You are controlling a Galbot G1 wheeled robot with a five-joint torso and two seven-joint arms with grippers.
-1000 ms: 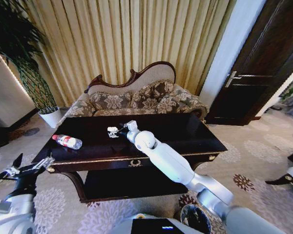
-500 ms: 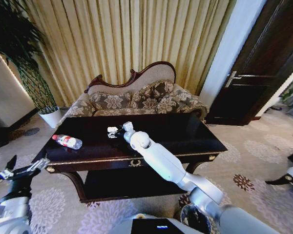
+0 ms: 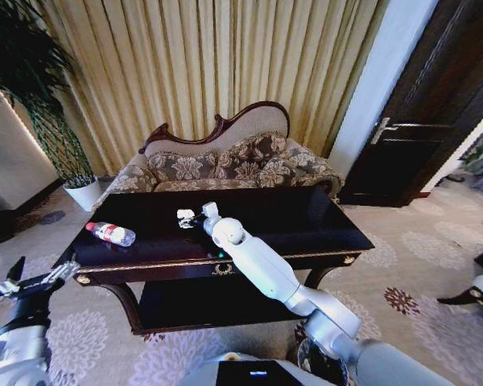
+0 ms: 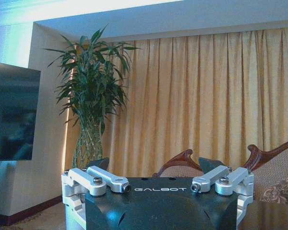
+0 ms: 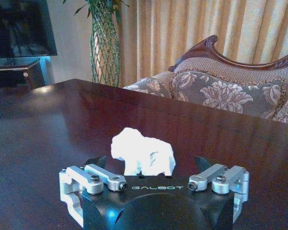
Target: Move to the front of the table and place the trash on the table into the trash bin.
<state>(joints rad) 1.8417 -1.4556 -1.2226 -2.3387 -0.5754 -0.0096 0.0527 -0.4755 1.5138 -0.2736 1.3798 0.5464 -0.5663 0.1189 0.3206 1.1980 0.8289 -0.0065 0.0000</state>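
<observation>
Bottle (image 3: 110, 233) left of scrap (image 3: 185, 215) on table (image 3: 306, 225)

The right arm stretches forward over the table (image 3: 322, 229), its right gripper (image 3: 195, 215) low above the top near the middle, jaws spread wide. The left gripper (image 3: 34, 281) hangs off the table's left front corner, jaws spread.

The word "GALBOT" stands on the dark housing of the left gripper (image 4: 156, 168). The same word "GALBOT" stands on the right gripper (image 5: 150, 165) housing.
</observation>
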